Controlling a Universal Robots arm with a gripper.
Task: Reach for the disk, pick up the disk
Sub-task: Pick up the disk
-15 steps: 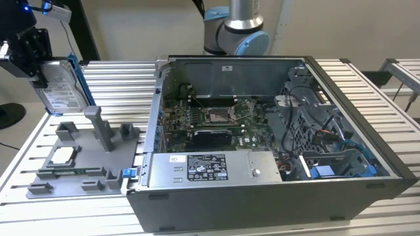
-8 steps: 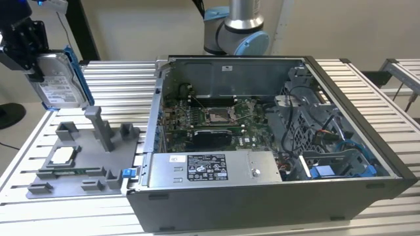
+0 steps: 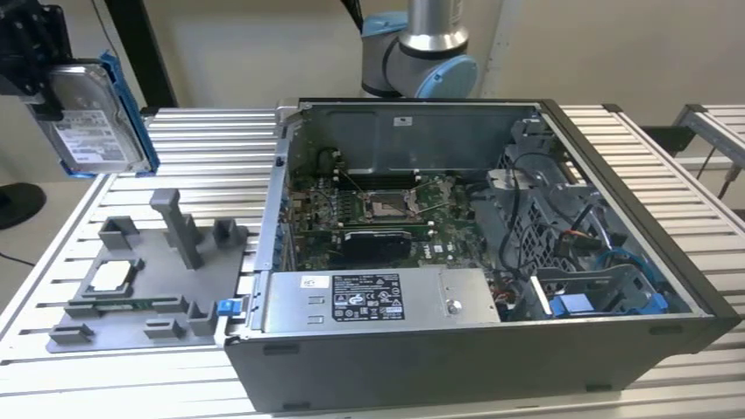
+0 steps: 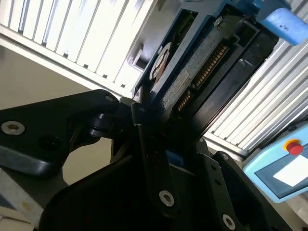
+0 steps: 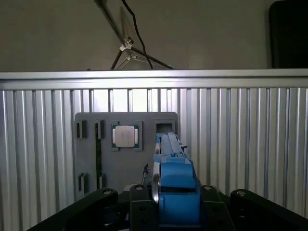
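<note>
The disk [image 3: 99, 113], a silver-grey drive with a white label and a blue bracket along its edges, hangs upright in the air at the exterior view's upper left, above the slatted table. My black gripper [image 3: 49, 87] is shut on it from above. In the second wrist view the disk's [image 4: 202, 62] underside and connector edge sit between the fingers [image 4: 144, 130]. In the first wrist view the disk [image 5: 175, 178] shows edge-on, rising from the gripper [image 5: 168, 214].
Below the disk lies a grey fixture plate [image 3: 140, 279] with upright posts and a small silver chip [image 3: 111, 275]. An open computer case [image 3: 466, 236] fills the table's middle, a long grey labelled box [image 3: 372, 297] at its front. The arm's base [image 3: 420, 52] stands behind.
</note>
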